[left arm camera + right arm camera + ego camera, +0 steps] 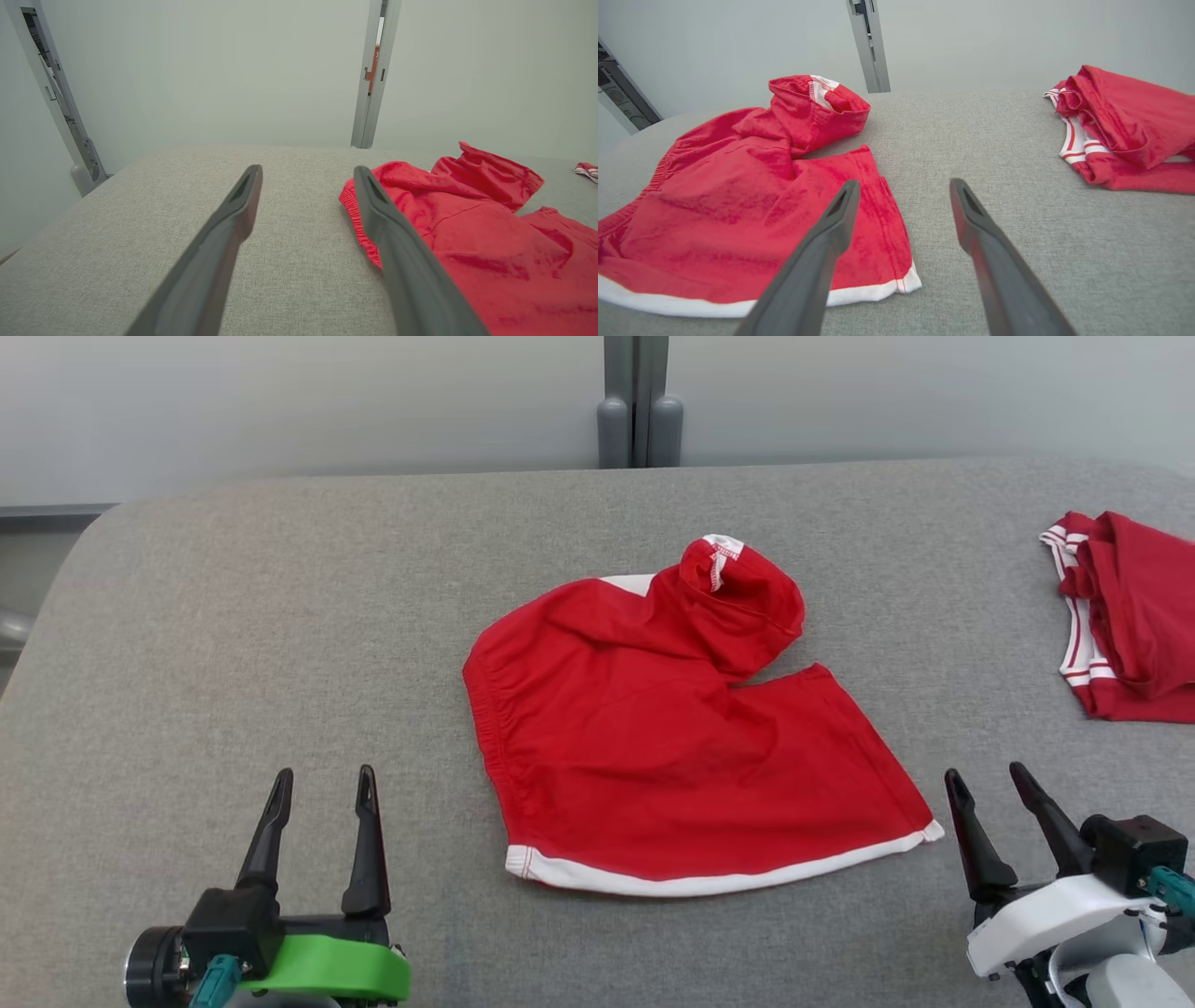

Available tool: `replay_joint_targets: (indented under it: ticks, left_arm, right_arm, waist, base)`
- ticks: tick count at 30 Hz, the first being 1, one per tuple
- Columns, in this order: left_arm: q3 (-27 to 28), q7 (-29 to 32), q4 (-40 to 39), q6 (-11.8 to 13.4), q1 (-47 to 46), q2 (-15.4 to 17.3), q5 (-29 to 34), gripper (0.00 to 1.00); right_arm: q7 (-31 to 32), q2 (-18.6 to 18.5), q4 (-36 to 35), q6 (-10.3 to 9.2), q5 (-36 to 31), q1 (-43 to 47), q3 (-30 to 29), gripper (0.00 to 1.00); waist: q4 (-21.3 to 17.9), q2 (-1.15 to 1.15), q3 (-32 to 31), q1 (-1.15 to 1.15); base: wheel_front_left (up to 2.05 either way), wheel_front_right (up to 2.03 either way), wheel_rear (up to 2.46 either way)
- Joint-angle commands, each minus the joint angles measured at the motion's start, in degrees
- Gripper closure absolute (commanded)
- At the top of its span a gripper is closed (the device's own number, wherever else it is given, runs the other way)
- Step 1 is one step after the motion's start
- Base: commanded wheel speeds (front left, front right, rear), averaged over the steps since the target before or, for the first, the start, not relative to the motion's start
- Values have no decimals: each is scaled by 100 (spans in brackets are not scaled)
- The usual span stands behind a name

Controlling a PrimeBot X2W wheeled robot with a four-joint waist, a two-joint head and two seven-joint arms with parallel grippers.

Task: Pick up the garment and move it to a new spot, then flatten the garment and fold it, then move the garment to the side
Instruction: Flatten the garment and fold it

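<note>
A pair of red shorts with white hems, the garment, lies in the middle of the grey table. One leg lies flat toward me; the other leg is bunched and folded over at the far side. My left gripper stands open at the lower left, apart from the cloth, and my right gripper stands open just right of the near hem corner. In the left wrist view the garment lies right of the open gripper. In the right wrist view the garment lies left of the open gripper.
A second red garment with white stripes lies crumpled at the table's right edge, also in the right wrist view. A grey post stands behind the table against a pale wall. The table's corners are rounded.
</note>
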Motion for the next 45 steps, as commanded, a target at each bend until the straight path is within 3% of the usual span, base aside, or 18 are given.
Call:
replay_joint_targets:
  ticks: [1,21,45]
  left_arm:
    - [50,-16,-1,-16,104,10,52,0]
    - [327,-15,-23,-99,255,9,174,0]
    - [387,-15,156,-103,240,10,206,0]
  right_arm:
    - [-19,28,-134,-10,-105,67,-53,0]
    - [-31,520,-1854,-10,-647,846,-663,0]
    - [-31,799,-1968,-10,-874,1100,-456,0]
  waist:
    - [-111,0,-109,0]
    - [-404,0,-273,0]
    - [-416,0,-333,0]
  base:
    - [0,0,0]
    - [0,0,0]
    - [0,0,0]
